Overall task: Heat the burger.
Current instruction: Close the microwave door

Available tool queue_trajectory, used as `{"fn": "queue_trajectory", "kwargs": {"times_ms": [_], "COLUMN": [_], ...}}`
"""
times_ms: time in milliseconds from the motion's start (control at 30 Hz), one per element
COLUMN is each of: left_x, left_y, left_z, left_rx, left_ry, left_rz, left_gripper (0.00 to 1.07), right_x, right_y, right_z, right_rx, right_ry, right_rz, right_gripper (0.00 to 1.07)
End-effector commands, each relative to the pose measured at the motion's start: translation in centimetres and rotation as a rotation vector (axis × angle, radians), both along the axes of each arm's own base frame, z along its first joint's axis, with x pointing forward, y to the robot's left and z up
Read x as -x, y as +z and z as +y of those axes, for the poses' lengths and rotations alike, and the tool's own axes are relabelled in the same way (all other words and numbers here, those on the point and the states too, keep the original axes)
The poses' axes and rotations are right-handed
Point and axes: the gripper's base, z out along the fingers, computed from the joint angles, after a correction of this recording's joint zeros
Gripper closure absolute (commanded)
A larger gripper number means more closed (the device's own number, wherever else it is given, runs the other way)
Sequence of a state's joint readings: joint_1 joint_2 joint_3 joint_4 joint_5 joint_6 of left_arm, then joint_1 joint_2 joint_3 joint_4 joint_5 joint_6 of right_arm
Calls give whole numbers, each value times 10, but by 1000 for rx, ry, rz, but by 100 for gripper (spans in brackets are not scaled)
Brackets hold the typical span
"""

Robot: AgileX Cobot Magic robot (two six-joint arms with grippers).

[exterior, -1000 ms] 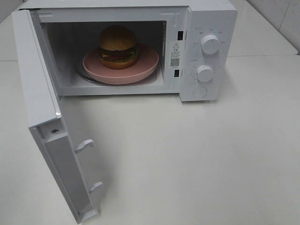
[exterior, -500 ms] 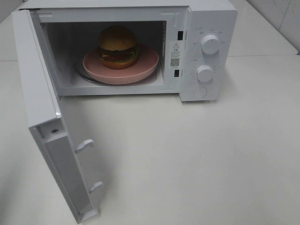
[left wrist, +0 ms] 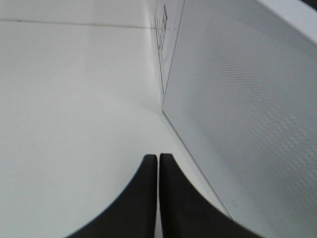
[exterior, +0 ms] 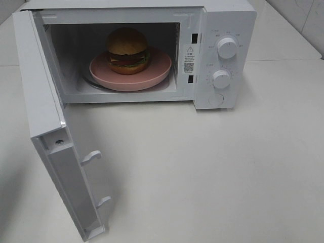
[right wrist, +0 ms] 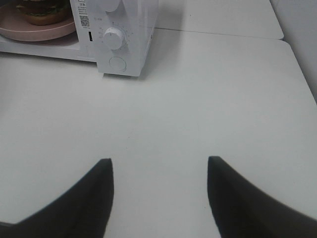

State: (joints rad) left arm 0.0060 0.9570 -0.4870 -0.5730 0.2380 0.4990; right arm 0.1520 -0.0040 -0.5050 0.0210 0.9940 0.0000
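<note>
The burger (exterior: 127, 50) sits on a round pink plate (exterior: 157, 68) inside the white microwave (exterior: 230, 30), whose door (exterior: 43, 101) stands swung wide open toward the front left. Neither arm shows in the exterior high view. In the left wrist view my left gripper (left wrist: 158, 163) is shut with nothing between its fingers, just outside the door's mesh outer face (left wrist: 247, 109). My right gripper (right wrist: 159, 166) is open and empty over bare table, well back from the microwave; the burger (right wrist: 42, 12) and plate (right wrist: 29, 30) show at that view's corner.
The microwave carries two round knobs (exterior: 227, 48) (exterior: 221, 79) and a round button (exterior: 216, 99) on its right panel. The white table (exterior: 212, 172) spreads in front and to the right. A tiled wall (exterior: 304, 15) rises at the back right.
</note>
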Motion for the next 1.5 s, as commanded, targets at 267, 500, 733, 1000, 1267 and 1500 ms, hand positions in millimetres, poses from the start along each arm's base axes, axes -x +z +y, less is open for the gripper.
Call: {"fn": "queue_trajectory", "kwargs": {"times_ms": [267,500,733,1000,1267,1500], "left_x": [-42,-74,-92,-116,-137,-151], "left_y": [-41,-41,-41,-48,-51,-53], "left_z": [-1,-21,-44,-75,-97,-115], "left_rx": [-9,-66,-140,-151,-153,-154], "left_ry": [-14,-168,-225,-305,-352,-387], "left_rz": [148,154,110,113,104,95], "left_gripper": [106,106,106,106,106,106], "right_x": [4,4,4,4,4,4], "right_y": [0,0,0,0,0,0], "right_z": [0,-1,-1,-1,-1,-1], "right_rx": [-3,-6,-6,-6,-6,-6], "right_ry": [1,-2,-2,-2,-2,-2], "right_rz": [-35,-34,-34,-34,-34,-34], "right_gripper": [56,56,56,56,56,56]}}
